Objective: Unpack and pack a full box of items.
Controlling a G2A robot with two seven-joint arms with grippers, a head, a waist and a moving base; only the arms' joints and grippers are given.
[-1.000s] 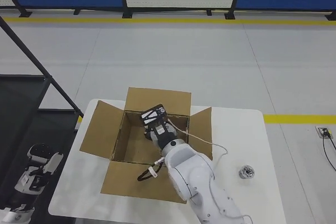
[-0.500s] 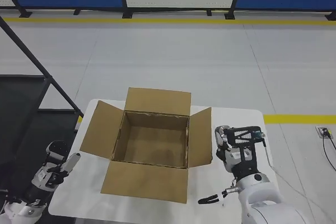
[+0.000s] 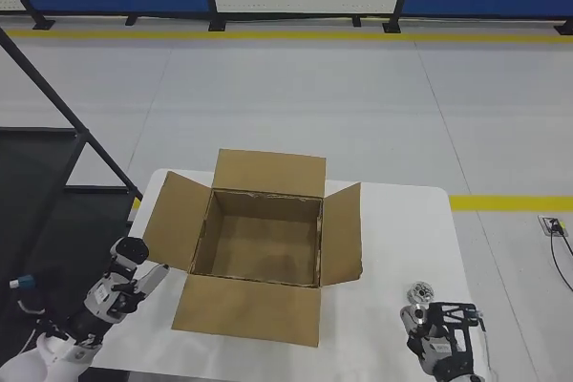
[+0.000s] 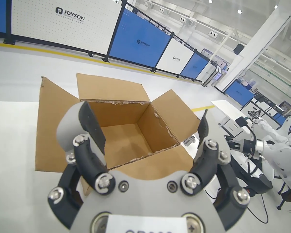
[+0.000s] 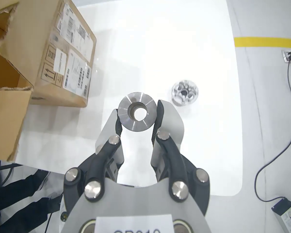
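The right gripper (image 5: 138,116), pinching a ring (image 5: 125,120), is drawing back from the box (image 3: 248,307) toward the near edge of the table (image 3: 401,222); the left gripper (image 4: 144,117), spread wide, is nearing the box.

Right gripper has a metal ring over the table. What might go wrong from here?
1. The right gripper pinches the metal ring by its smooth round rim, fingertips only; it may slip out.
2. The spoked metal part lies on the table close by; setting the ring down could knock it.
3. The left gripper, open, sits near a side flap of the box and might bump it.
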